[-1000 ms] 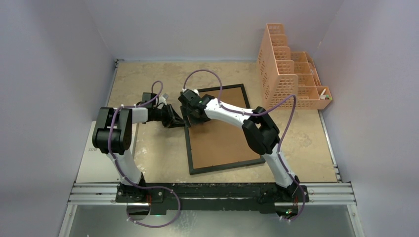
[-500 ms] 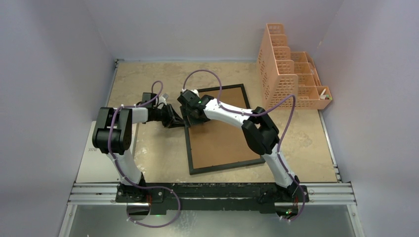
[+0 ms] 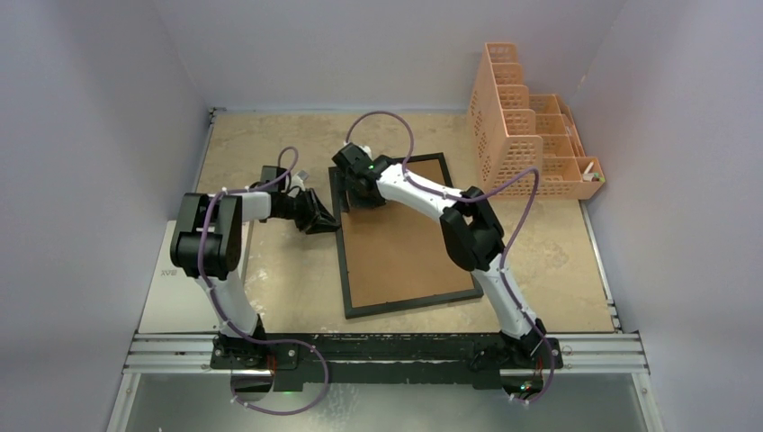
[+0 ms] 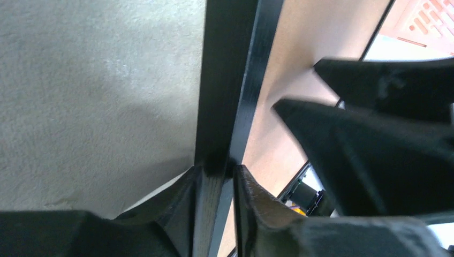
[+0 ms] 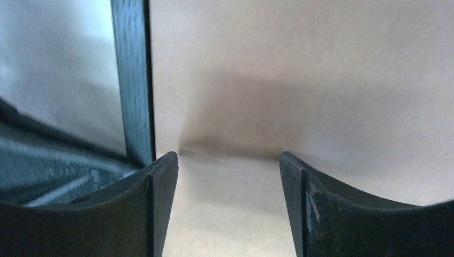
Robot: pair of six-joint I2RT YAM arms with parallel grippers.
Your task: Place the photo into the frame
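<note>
While the frame (image 3: 405, 247) lies face down in the middle of the table (image 3: 261, 144), brown back upward, its left rail (image 4: 227, 80) is gripped by the left gripper (image 3: 320, 216) a little below the upper left corner. In the left wrist view the black rail is seen passing between the two fingers (image 4: 251, 198), which are closed almost together on it. The right gripper (image 3: 360, 191) is seen over the upper left part of the brown back, just inside the same rail. Its fingers (image 5: 160, 182) are spread wide with only bare board between them. The finger on the left of that view is placed at the rail's inner edge. Whether the tips touch the board cannot be told. A peach mesh organizer (image 3: 522, 144) is seen at the upper right, well apart.
</note>
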